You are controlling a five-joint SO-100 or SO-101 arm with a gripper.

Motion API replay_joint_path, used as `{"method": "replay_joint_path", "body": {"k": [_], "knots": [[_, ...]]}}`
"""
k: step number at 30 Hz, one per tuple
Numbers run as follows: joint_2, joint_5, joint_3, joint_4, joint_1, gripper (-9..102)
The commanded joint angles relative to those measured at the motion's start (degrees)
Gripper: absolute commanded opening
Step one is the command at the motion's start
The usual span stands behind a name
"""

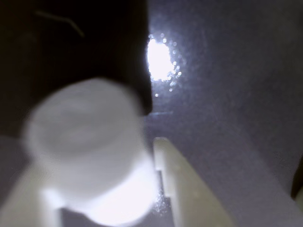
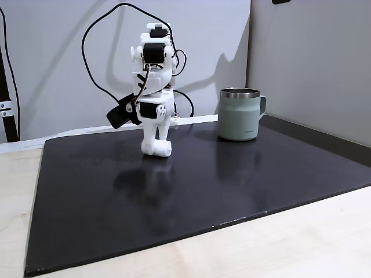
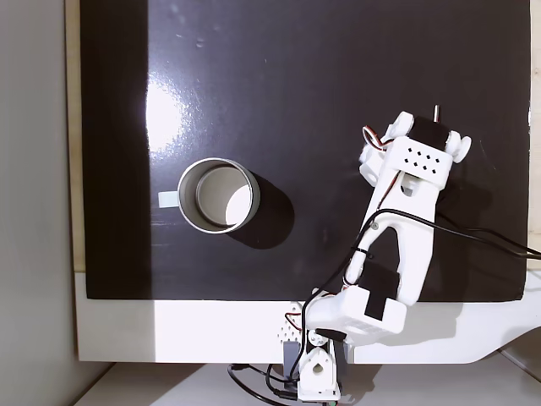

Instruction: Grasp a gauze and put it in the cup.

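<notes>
In the wrist view the gauze [image 1: 90, 151] fills the lower left, blurred and bright, sitting between the pincer's [image 1: 102, 189] pale fingers [image 1: 189, 189], which close in on it from 3 and 9 o'clock; the pincer is still closing around the roll. A glare spot shines on the dark mat [image 1: 236, 71] toward 12 o'clock.

In a fixed view from the side, the pincer [image 2: 157, 148] points straight down with the gauze [image 2: 162, 150] at its tip, low over the black mat [image 2: 174, 197]. The cup [image 2: 240, 114] stands upright toward 3 o'clock of the arm, well apart, handle turned away.

In a fixed view from above, the cup [image 3: 188, 216] sits at 9 o'clock of the arm [image 3: 406, 220], its steel rim open upward, on the table [image 3: 169, 330].
</notes>
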Motion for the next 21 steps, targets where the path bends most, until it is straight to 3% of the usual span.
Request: {"method": "replay_joint_path", "body": {"k": [1, 13, 21], "knots": [[0.2, 0.4, -2.9, -0.4, 0.9, 9], [1.5, -0.4, -3.6, 1.2, 1.5, 4], [6.5, 0.0, -9.2, 8.3, 0.4, 4]]}}
